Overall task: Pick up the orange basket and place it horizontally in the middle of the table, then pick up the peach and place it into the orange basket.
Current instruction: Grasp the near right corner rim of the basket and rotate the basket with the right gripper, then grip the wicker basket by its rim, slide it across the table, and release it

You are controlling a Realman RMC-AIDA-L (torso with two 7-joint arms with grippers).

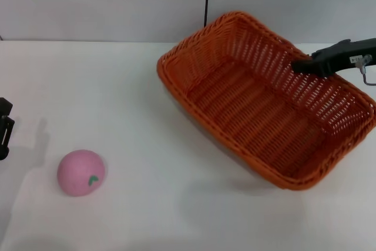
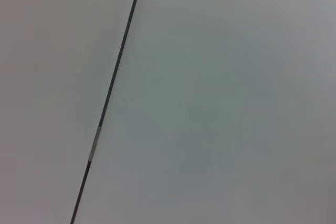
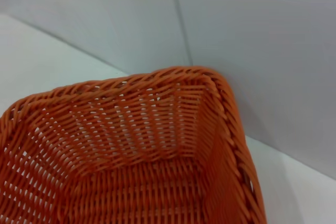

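The first step is in hand: moving the orange basket [image 1: 264, 104]. In the head view it sits toward three o'clock on the white desk [image 1: 147, 121], skewed, its long axis running from about ten to four o'clock, and one long side looks raised off the desk, with a shadow beneath the low rim. The right claw [image 1: 301, 66] reaches in from the three o'clock edge and meets the far long rim; whether its fingers are clamped on the wicker or merely against it cannot be told, since the right wrist view shows only the basket's inner corner and the wall behind.

The peach [image 1: 81, 172] lies at about eight o'clock, well apart from the basket, untouched. The left claw [image 1: 4, 127] is parked at the nine o'clock edge, only partly in frame, so its fingers cannot be judged.

The next move likely calls for carrying the basket toward the centre, turning it until its long side runs nine to three o'clock, and setting it flat. The peach comes after.
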